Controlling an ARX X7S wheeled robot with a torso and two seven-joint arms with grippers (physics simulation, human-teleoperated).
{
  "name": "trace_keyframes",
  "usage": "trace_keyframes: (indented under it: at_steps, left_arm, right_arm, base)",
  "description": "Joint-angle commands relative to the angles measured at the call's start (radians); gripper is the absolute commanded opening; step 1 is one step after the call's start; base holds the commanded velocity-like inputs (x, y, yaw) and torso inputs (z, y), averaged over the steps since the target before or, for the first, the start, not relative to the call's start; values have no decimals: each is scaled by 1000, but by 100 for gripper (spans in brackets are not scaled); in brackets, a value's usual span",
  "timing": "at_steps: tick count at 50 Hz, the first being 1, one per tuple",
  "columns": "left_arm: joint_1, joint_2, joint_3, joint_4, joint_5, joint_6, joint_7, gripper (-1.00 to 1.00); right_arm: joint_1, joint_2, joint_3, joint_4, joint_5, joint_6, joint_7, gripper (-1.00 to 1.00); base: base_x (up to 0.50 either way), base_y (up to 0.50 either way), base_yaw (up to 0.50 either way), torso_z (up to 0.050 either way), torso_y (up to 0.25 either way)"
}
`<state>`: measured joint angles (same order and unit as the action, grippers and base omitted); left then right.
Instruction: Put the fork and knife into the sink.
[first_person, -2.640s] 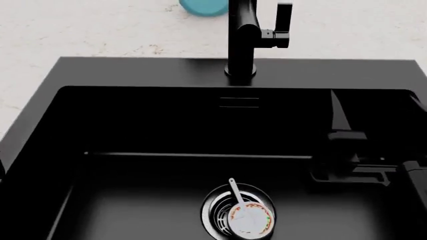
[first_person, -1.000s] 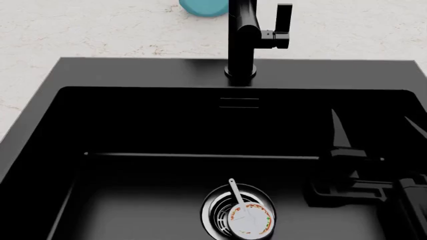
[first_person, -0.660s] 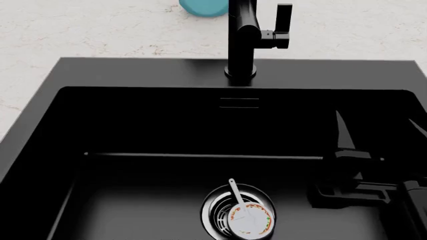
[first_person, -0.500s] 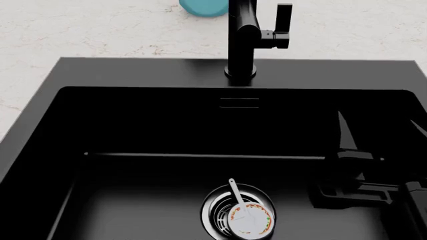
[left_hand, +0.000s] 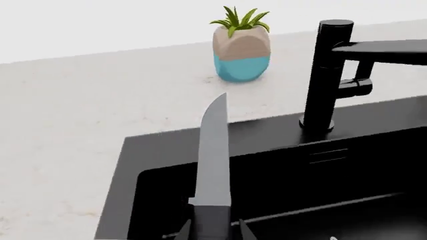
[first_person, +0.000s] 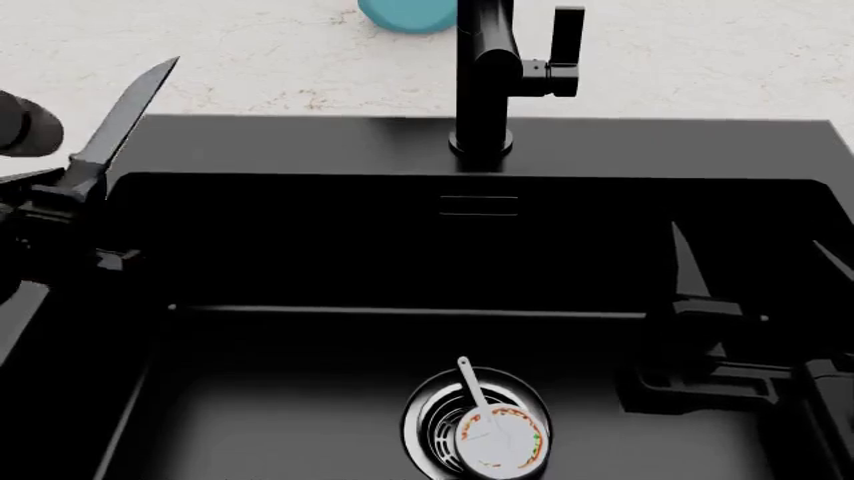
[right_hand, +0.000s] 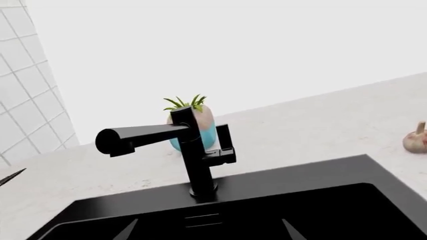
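My left gripper (first_person: 54, 205) is shut on the black handle of the knife (first_person: 127, 115), at the left rim of the black sink (first_person: 267, 145). The grey blade points up and away over the rim. In the left wrist view the knife (left_hand: 213, 150) rises straight out of the left gripper (left_hand: 213, 233) above the sink (left_hand: 153, 145). My right gripper (first_person: 757, 262) hangs open and empty above the basin at the right, and the right wrist view shows this right gripper (right_hand: 208, 232) facing the sink's back wall. A round pale thing with a slim handle lies on the drain (first_person: 477, 425); I cannot tell whether it is the fork.
The black faucet (first_person: 483, 80) stands at the middle of the back rim, its spout reaching over the basin. A blue and tan plant pot (left_hand: 241, 55) sits on the speckled counter behind it. A garlic bulb (right_hand: 417, 140) lies on the counter at the far right.
My left arm has come into the head view at the left with the knife in its grip. The right gripper sank slightly lower above the basin and stays open.
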<state>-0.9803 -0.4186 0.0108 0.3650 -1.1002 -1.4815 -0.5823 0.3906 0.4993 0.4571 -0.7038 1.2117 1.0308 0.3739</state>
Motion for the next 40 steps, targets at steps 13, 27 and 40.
trace_keyframes:
  at_steps: [13,27,40]
  left_arm:
    - [125,149,507,-226,213,250,255,-100]
    - [183,269,620,-928,452,659,435,-100]
    - [134,394,669,-1413,531,880,577,-100]
  right_arm:
    - [-25,-21,31,-12,-21,-23,-31,100]
    - [-51,-18,52,-27,-2,-32,-27,100]
    - [-32,-12,33,-20,2,-28,-10,100]
  base:
    - [0,0,0,0,0]
    - [0,0,0,0,1]
    - [14,-1,-9,-14,0]
